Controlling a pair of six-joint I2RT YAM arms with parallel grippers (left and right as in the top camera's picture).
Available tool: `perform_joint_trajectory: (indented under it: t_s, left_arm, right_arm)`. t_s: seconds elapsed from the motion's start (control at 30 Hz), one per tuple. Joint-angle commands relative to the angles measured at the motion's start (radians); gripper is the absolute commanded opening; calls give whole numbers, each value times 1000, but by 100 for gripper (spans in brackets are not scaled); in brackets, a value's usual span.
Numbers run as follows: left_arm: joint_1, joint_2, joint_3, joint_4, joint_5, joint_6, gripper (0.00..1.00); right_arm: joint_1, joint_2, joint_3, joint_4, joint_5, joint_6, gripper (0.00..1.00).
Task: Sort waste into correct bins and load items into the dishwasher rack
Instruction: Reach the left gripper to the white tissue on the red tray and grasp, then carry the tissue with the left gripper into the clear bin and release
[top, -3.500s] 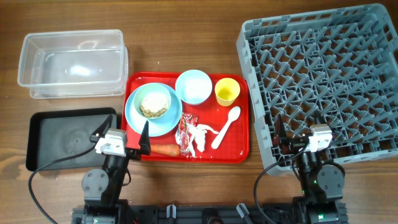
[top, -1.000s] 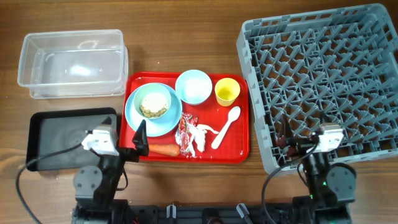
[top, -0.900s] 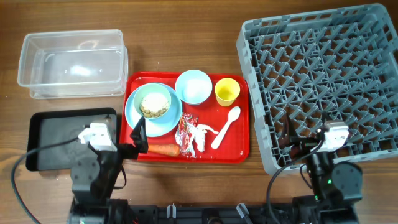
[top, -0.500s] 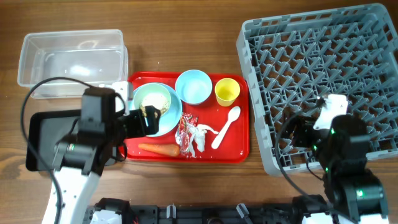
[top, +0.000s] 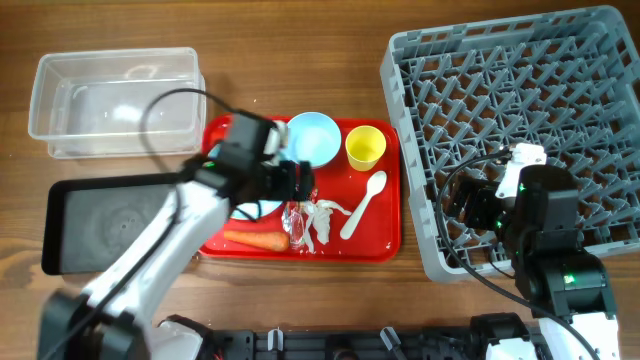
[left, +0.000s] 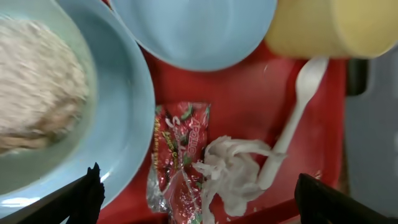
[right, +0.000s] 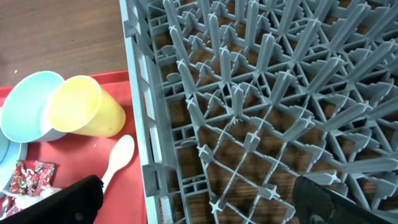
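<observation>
My left gripper (top: 297, 183) (left: 198, 179) is open above the red tray, over the red-and-white wrapper (top: 297, 214) (left: 181, 163) and the crumpled white napkin (top: 323, 219) (left: 233, 169). The mint bowl of beige scraps (left: 31, 93) sits on the light blue plate (left: 127, 124); my left arm hides most of both in the overhead view. The light blue bowl (top: 312, 138), yellow cup (top: 365, 147), white spoon (top: 363, 203) and orange carrot (top: 255, 239) lie on the tray. My right gripper (top: 462, 200) (right: 198, 183) is open and empty over the front left of the grey rack (top: 520, 110).
The red tray (top: 385, 235) lies mid-table. The clear tub (top: 115, 100) stands at the back left and the black tray (top: 105, 220) in front of it. The rack's left wall (right: 140, 124) runs close beside the red tray's right edge.
My left arm has come down and reached right over the plate to the wrapper and napkin. My right gripper has stayed over the rack's front left.
</observation>
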Motion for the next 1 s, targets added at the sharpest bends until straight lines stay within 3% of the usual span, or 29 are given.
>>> perform_joint_trajectory:
  t_s: [0.0, 0.07, 0.2, 0.5, 0.63, 0.7, 0.77, 0.9, 0.97]
  left_arm:
    - [-104, 126, 8, 24, -57, -7, 97]
    - [-144, 174, 8, 35, -57, -8, 92]
    - [-203, 208, 8, 53, -57, -8, 58]
    - [-260, 231, -1, 63, -116, -12, 56]
    - [-261, 231, -1, 65, -118, -11, 26]
    - [-261, 227, 1, 64, -121, -11, 4]
    - [-260, 196, 11, 47, -152, -12, 4]
    - [-246, 37, 107, -90, -397, -11, 4]
    - [-167, -98, 131, -98, -537, -11, 4]
  right_arm:
    - [-3, 2, 19, 1, -5, 12, 100]
    - [-3, 2, 19, 1, -5, 12, 100]
    - [-3, 2, 19, 1, -5, 11, 100]
    - [-3, 2, 19, -2, -5, 12, 100]
    - [-3, 2, 19, -2, -5, 12, 100]
    - [-3, 2, 19, -2, -5, 12, 100]
    - [-3, 2, 19, -2, -5, 12, 100]
    - [-3, 2, 19, -1, -5, 12, 100]
    - [-3, 2, 19, -1, -5, 11, 100]
